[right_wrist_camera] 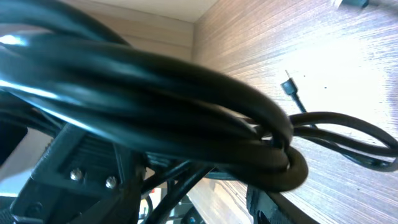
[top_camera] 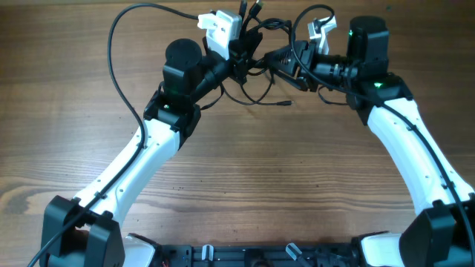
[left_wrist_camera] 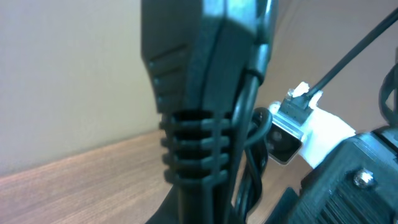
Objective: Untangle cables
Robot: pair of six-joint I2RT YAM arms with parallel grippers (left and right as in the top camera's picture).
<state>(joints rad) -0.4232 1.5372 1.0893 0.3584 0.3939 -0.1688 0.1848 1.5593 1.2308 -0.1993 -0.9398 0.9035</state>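
The left gripper [top_camera: 236,68], just left of the cable knot [top_camera: 252,61], is clamped tight on it; use that hold as the anchor. The knot sits bunched between the 2 grippers. Just right of the knot, the right gripper [top_camera: 288,62] is buried in loops, and its jaws are parted. Judgement: take 1 strand there and draw it rightward slowly.

Can't trace single strands in the cables [top_camera: 249,67] overhead. Way too blurry up close on left wrist, cropped top and bottom. Hogging most of right wrist too.
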